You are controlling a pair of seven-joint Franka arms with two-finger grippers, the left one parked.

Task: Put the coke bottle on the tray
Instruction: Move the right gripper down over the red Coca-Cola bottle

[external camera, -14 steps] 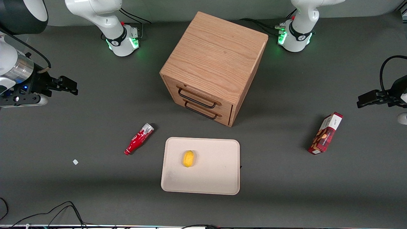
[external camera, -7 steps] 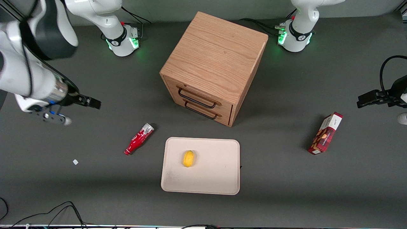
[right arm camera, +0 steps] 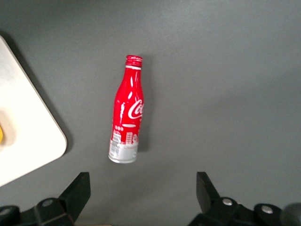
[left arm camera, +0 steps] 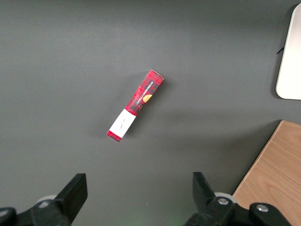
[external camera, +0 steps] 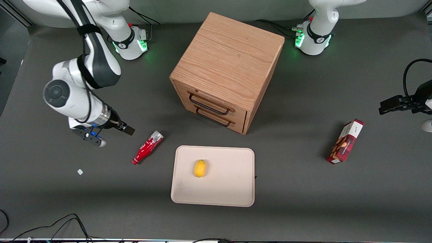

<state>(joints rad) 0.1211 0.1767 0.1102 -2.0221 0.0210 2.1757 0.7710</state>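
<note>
Dark grey matting covers the counter point(external camera: 303, 202) in the front view, where the coke bottle point(external camera: 147, 147) is seen lying on its side just beside the tray point(external camera: 233, 189), apart from it, nearer the working arm's end. A yellow fruit point(external camera: 200, 168) lies on the tray; a wooden drawer cabinet point(external camera: 226, 69) stands farther from the camera. The pincer point(external camera: 125, 129) hangs near the bottle's silvery end, not touching.

From the right wrist, the coke bottle point(right arm camera: 127, 115) is framed between the pincer's fingers point(right arm camera: 77, 190), which are spread wide. A stiff, smooth, light body is judged likely; rolling is a risk. The wide red midsection is best gripped across its width, not the tapered neck.

From the left wrist, a red snack box point(left arm camera: 135, 105) is shown, with corners of the tray and the cabinet.
</note>
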